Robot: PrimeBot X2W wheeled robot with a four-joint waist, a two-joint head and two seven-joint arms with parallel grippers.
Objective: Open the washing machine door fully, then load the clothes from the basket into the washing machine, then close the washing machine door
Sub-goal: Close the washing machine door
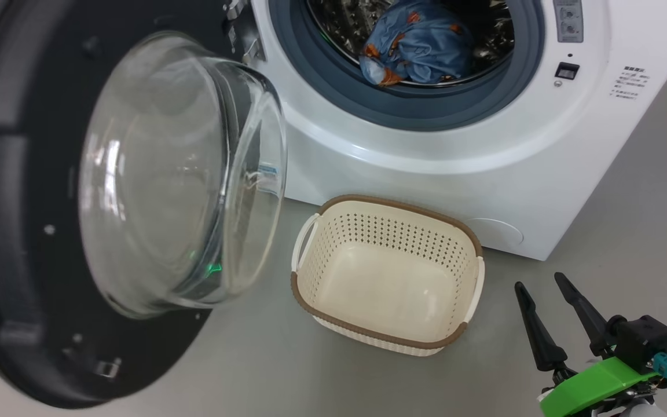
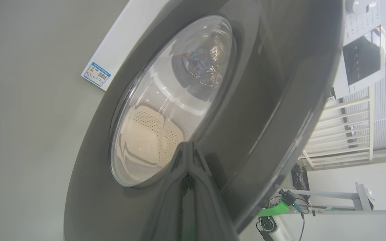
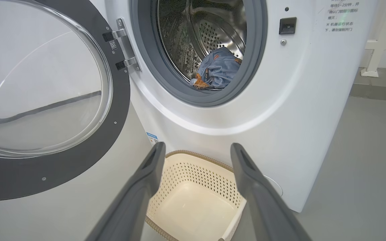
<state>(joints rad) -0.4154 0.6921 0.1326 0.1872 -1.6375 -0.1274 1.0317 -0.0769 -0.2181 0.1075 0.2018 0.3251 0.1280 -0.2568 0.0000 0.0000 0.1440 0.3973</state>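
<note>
Head view: the washing machine door (image 1: pixel 9 231) stands swung out at 9 o'clock, its glass bowl facing the camera. The clothes (image 1: pixel 417 43) sit bundled in the drum at 12 o'clock and the basket (image 1: pixel 391 204) lies empty on the floor near 6 o'clock, just in front of the washing machine (image 1: pixel 426 191). So loading looks done and closing the door is the step in hand.

In the left wrist view the left gripper (image 2: pixel 187 145) has its fingers pressed together, holding nothing, with the tips at or just off the door's glossy outer face. The right gripper (image 1: pixel 539 281) waits at 4 o'clock, spread wide and empty, well apart from the door.

To close well, I'd push with the closed fingers on the black rim towards the free edge, away from the hinge (image 3: pixel 126 47), and follow the arc rather than shove straight. The bundle lies close to the grey ring (image 3: pixel 193 97), so fabric could get pinched. Whether the lower rim passes over the basket is unclear, so go slowly there, then press firmly until the latch catches
</note>
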